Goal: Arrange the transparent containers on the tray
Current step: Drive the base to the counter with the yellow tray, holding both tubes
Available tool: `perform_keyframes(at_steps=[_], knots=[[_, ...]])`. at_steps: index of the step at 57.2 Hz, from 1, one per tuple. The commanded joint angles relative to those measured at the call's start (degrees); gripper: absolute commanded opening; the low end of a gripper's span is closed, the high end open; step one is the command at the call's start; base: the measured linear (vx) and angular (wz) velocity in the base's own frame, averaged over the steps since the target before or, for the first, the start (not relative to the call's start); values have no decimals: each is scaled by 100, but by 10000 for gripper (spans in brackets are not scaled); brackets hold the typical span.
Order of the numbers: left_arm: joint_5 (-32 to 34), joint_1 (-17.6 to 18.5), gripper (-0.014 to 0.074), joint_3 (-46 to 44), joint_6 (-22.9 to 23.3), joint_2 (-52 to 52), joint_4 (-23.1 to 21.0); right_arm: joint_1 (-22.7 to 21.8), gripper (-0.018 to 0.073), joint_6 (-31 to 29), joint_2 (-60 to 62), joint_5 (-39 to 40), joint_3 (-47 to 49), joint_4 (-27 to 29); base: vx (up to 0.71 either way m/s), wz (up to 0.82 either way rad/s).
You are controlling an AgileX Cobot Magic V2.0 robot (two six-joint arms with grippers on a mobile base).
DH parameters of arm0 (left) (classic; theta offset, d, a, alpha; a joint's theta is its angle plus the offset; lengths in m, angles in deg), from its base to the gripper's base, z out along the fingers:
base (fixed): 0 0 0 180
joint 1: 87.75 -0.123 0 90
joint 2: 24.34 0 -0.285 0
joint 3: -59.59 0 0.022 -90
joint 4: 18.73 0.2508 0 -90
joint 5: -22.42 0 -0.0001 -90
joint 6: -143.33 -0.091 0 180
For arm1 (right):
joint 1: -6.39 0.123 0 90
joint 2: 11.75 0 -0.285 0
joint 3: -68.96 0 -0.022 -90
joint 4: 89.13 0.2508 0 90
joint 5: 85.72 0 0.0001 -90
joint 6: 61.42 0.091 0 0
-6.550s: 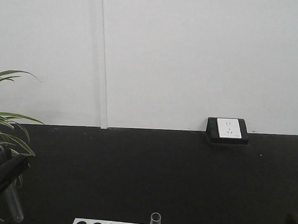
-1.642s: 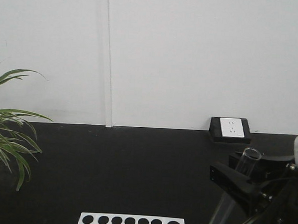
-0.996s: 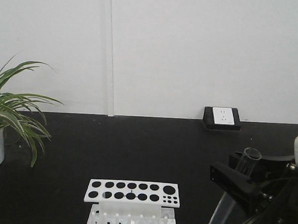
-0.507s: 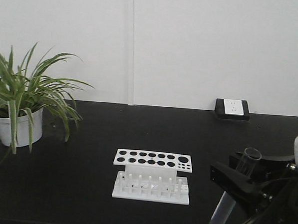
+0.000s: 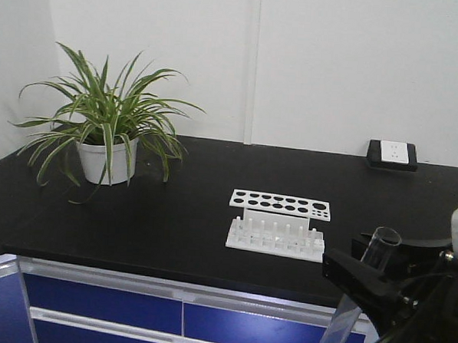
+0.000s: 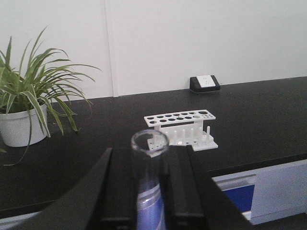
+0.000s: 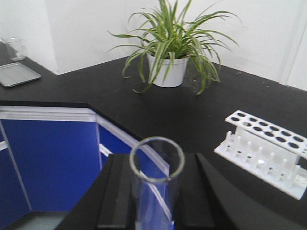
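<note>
Each of my grippers holds one transparent container, a slender clear glass test tube. In the left wrist view the left gripper [image 6: 150, 153] is shut on a tube [image 6: 149, 191] whose round rim pokes up past the black fingers. The right gripper [image 7: 157, 163] is likewise shut on a tube [image 7: 156, 201], rim upward. The front view shows that right gripper [image 5: 378, 265] at the bottom right with its tube [image 5: 381, 245] slanting up. The left gripper is outside the front view. The tray is at the far left of the right wrist view.
A white rack with black holes [image 5: 278, 226] stands with no tubes in it on the black counter [image 5: 173, 215]. A potted spider plant [image 5: 106, 134] stands at the back left, a wall socket [image 5: 393, 155] at the back right. Blue cabinet fronts [image 5: 107, 303] lie below. The grey metal tray [image 7: 17, 74] sits far left in the right wrist view.
The front view has pulled back from the counter and swung; the cabinet fronts have come into sight. The right gripper keeps its tube in the same place in the frame.
</note>
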State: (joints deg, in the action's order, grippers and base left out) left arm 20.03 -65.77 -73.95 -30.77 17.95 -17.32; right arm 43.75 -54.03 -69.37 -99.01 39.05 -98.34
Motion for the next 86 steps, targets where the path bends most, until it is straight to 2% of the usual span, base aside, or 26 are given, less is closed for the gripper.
perform_keyframes(at_steps=[1,86], knots=[[531,35,201,-219,33,6,-46,-14,-8,-51,71,485,175,-31,-33,18],[531,35,201,-219,33,6,-46,-14,-8,-51,71,490,175,-31,-30,21]])
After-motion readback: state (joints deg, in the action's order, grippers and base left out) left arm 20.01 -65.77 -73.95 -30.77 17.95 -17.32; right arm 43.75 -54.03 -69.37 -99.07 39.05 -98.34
